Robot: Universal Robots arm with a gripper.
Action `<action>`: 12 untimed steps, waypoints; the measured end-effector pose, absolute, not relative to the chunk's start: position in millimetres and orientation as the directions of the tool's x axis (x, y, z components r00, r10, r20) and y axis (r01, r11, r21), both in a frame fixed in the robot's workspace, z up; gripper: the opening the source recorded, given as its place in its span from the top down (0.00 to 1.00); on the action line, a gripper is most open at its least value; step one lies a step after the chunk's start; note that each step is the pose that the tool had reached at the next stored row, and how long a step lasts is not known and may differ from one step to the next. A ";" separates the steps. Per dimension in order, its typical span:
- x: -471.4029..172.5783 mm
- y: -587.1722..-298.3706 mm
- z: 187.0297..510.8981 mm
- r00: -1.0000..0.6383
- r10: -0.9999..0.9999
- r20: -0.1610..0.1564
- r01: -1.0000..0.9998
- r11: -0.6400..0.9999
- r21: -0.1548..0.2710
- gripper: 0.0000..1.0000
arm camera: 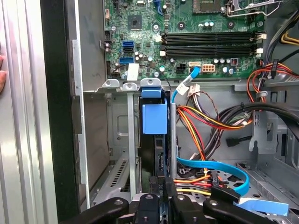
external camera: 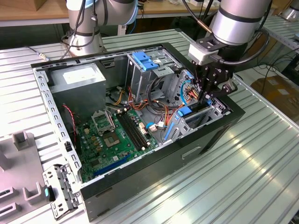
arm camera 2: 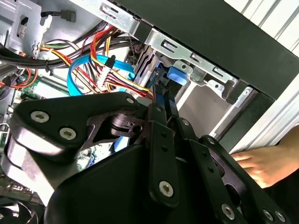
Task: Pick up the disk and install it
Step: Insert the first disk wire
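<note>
The disk [arm camera: 159,151] stands on edge in a slot of the metal drive bay [arm camera: 119,140] at the open computer case's end on the exterior view's right. Its light-blue rail tab [arm camera: 154,116] shows at the slot's far end. In the exterior view the blue rail [external camera: 185,112] peeks out of the bay below my gripper [external camera: 209,95]. My gripper [arm camera: 162,190] reaches down into the bay, its black fingers [arm camera 2: 159,121] close together on the disk's thin edge [arm camera 2: 162,95]. Most of the disk's face is hidden by the bay walls.
Red, yellow and orange cable bundles [arm camera: 210,121] and a blue flat cable [arm camera: 219,168] lie right beside the bay. The motherboard [external camera: 117,135], a grey power-supply box [external camera: 77,79] and a tall cage with a blue latch [external camera: 142,60] fill the case. A person's hand [arm camera 2: 257,163] rests outside the black case wall.
</note>
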State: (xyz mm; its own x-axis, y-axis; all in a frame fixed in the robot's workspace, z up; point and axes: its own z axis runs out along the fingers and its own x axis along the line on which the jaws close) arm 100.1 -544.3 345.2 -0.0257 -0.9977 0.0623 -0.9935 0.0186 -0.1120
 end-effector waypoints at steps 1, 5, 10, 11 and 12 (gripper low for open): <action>100.1 -544.4 345.0 -0.026 -0.998 0.062 -0.994 0.019 -0.112 0.84; 99.1 -544.8 346.6 -0.026 -0.998 0.060 -0.994 0.019 -0.112 0.84; 98.8 -544.4 347.3 -0.027 -0.998 0.061 -0.994 0.020 -0.112 0.84; 98.8 -544.3 347.4 -0.028 -0.998 0.061 -0.993 0.021 -0.112 0.84; 98.8 -544.3 347.4 -0.028 -0.998 0.061 -0.993 0.021 -0.112 0.84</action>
State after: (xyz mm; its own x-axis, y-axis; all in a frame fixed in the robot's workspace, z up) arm 98.8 -544.3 347.4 -0.0280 -0.9977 0.0610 -0.9935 0.0211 -0.1120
